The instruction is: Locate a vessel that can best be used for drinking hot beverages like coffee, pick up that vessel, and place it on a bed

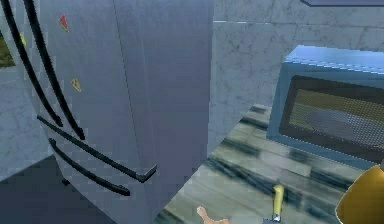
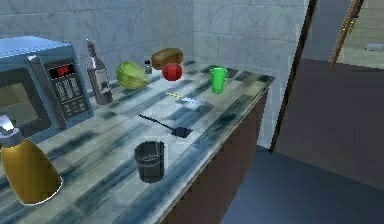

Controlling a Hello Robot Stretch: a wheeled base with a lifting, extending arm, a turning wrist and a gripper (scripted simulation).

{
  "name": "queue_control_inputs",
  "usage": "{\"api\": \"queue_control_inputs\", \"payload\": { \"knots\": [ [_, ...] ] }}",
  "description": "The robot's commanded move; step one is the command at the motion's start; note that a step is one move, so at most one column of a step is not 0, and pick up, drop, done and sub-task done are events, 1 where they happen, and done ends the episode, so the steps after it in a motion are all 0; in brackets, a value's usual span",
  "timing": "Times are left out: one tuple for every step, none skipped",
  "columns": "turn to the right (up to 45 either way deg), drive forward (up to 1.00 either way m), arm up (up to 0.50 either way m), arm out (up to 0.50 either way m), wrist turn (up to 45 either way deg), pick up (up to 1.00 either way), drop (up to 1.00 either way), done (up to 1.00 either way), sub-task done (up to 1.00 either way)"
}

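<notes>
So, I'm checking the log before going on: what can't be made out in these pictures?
Dark cup, arm side view: too small and dark to tell a handle.
Small flat thing by the green cup: too small to name.
Yellow thing, forward view: cut off by the bottom right corner.
Knife, forward view: lower end cut by the bottom edge.

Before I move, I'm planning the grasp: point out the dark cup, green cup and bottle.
dark cup (image 2: 150,163): arm side view, side wall.
green cup (image 2: 218,81): arm side view, side wall.
bottle (image 2: 100,85): arm side view, body.
</notes>
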Motion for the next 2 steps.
{"api": "queue_control_inputs", "payload": {
  "knots": [
    [0.0, 0.00, 0.50, 0.00, 0.0, 0.00, 0.00, 0.00, 0.00],
    [0.0, 0.00, 0.38, 0.00, 0.0, 0.00, 0.00, 0.00, 0.00]
  ]
}}
